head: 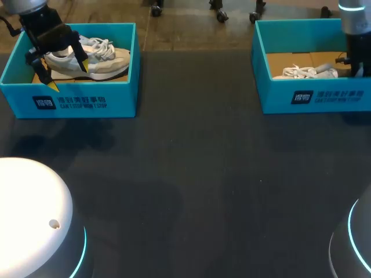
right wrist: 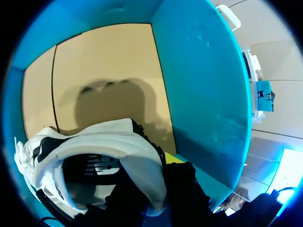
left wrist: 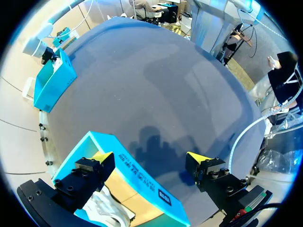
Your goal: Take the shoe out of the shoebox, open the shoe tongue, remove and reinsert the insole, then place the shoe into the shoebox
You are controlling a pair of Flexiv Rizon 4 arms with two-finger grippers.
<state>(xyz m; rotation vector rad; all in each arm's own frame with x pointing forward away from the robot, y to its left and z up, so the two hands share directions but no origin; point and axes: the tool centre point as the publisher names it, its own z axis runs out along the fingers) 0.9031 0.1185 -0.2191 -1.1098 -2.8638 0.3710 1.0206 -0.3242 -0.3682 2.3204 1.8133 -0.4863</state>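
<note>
Two teal shoeboxes stand at the table's far side. The left shoebox (head: 87, 101) holds a white and beige shoe (head: 101, 58). My left gripper (head: 68, 75) hangs open over that box's front left part. In the left wrist view my left gripper (left wrist: 150, 158) straddles the box wall (left wrist: 142, 177), touching nothing, with the shoe (left wrist: 106, 210) under one finger. The right shoebox (head: 313, 98) holds a white shoe (head: 304, 72). My right arm (head: 353, 35) reaches down into its right end. There my right gripper (right wrist: 156, 177) is shut on the heel collar of the white shoe (right wrist: 118, 139).
The dark table (head: 197, 174) stretches between and in front of the two boxes. The right box's cardboard floor (right wrist: 104, 66) lies bare ahead of the shoe, and its teal wall (right wrist: 203, 80) rises close beside my right gripper.
</note>
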